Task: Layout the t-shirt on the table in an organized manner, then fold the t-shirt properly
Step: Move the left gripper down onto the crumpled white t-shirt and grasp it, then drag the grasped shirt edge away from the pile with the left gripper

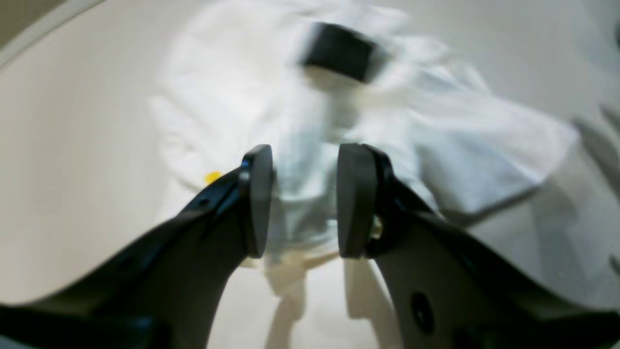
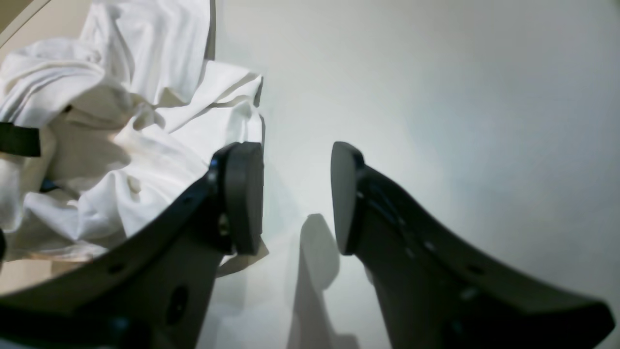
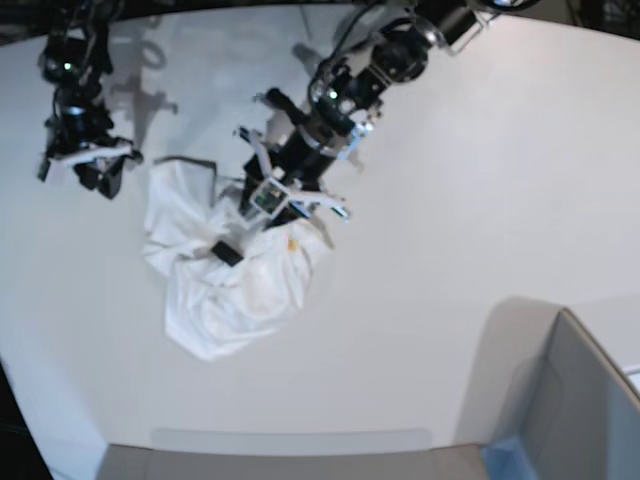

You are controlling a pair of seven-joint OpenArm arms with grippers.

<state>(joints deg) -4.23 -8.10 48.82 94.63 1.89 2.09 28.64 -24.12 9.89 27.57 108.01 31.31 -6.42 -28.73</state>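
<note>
The white t-shirt lies crumpled in a heap on the table, with its black tag and a small yellow star showing. My left gripper hovers over the heap's upper right part. In the left wrist view the left gripper is open, with blurred t-shirt cloth seen through the gap and the black tag beyond. My right gripper stands at the shirt's upper left. In the right wrist view the right gripper is open over bare table, beside the t-shirt.
A grey box with a blue corner stands at the bottom right of the base view. The table's curved edge runs past the shirt in the left wrist view. White tabletop spreads wide to the right of the shirt.
</note>
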